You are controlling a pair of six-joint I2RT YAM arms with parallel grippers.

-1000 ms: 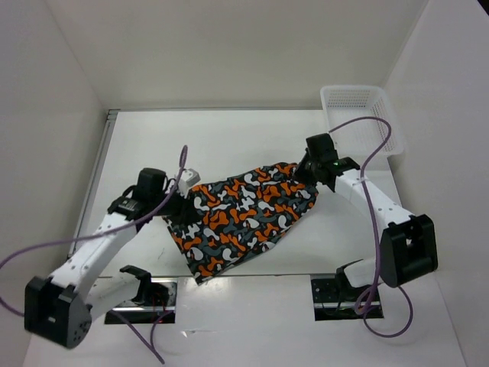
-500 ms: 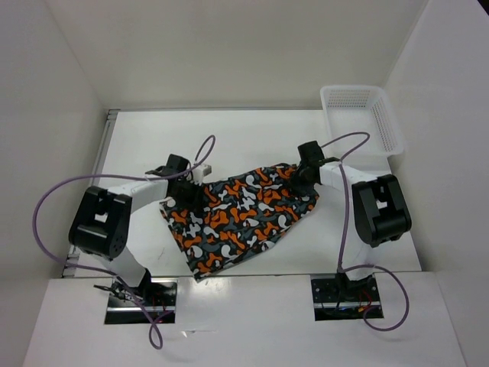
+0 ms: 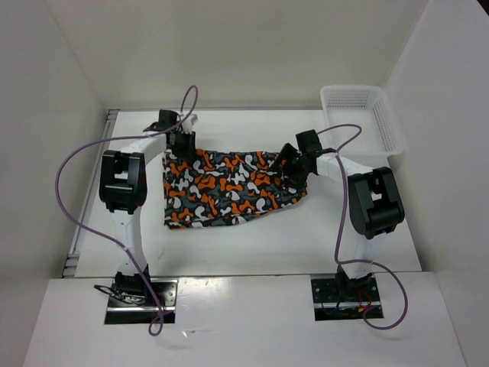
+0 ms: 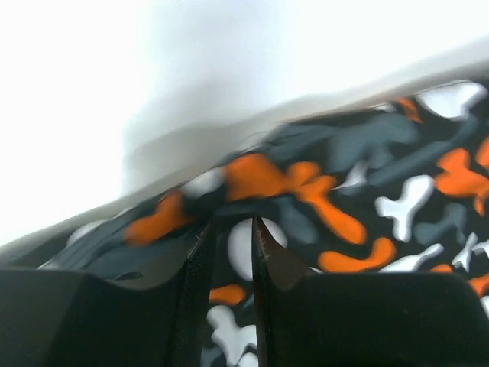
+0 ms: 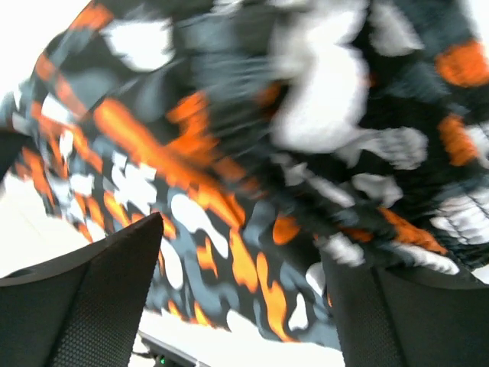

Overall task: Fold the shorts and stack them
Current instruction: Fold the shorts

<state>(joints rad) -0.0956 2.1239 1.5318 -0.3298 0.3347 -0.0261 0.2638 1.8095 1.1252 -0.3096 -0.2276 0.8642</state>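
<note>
Currently | shorts [image 3: 229,187]: spread out mid-table [image 3: 252,248], no finished fold evident | left end effector [image 4: 233,229]: pinching the shorts' far-left edge | right end effector [image 5: 241,252]: fingers spread wide at the right edge | you likely have folding and stacking left.

The soft camouflage-print fabric shorts [image 3: 229,187] are lying spread flat on the white tabletop [image 3: 252,126], about its middle, between the two arms. The left gripper [image 3: 181,145] is sitting at the shorts' far left corner, its fingers pinching the cloth's edge between them. The right gripper [image 3: 291,163] is sitting at the shorts' right edge, its fingers standing wide apart with the cloth in front of them. The white plastic mesh basket [image 3: 387,126] is standing at the tabletop's far right corner, behind and right of the right gripper, apart from the shorts.
</note>
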